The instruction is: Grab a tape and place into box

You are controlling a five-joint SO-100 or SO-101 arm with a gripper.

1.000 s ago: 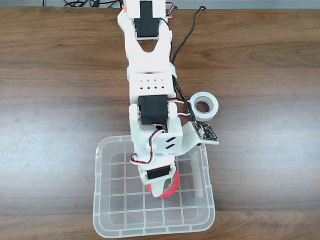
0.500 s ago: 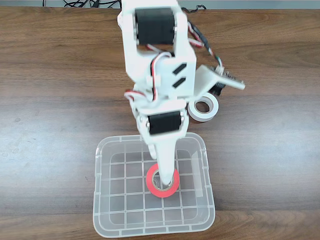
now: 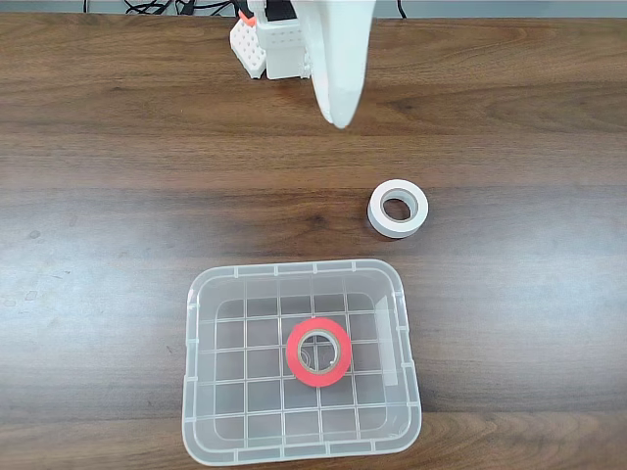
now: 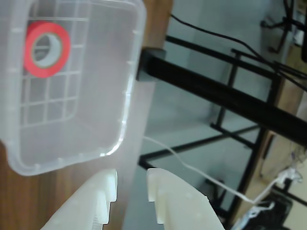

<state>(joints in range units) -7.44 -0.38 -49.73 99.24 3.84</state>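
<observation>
The red tape (image 3: 318,351) lies flat on the grid bottom of the clear box (image 3: 294,266), a little right of its middle. My gripper (image 3: 340,110) is far above it at the top of the fixed view, raised near the arm's base and blurred. In the wrist view the gripper (image 4: 132,184) rises from the bottom edge, its two white fingers (image 4: 165,191) apart with nothing between them. The tape (image 4: 46,49) lies inside the box (image 4: 128,103) at the upper left, well away from the fingers.
A white tape roll (image 3: 398,209) lies on the wooden table (image 3: 108,196) just beyond the box's far right corner. In the wrist view, black table legs (image 4: 225,96) and cables show past the table's edge.
The gripper let go of the red tape, which now rests in the box. The arm has lifted and pulled back from over the box to the top of the fixed view.
</observation>
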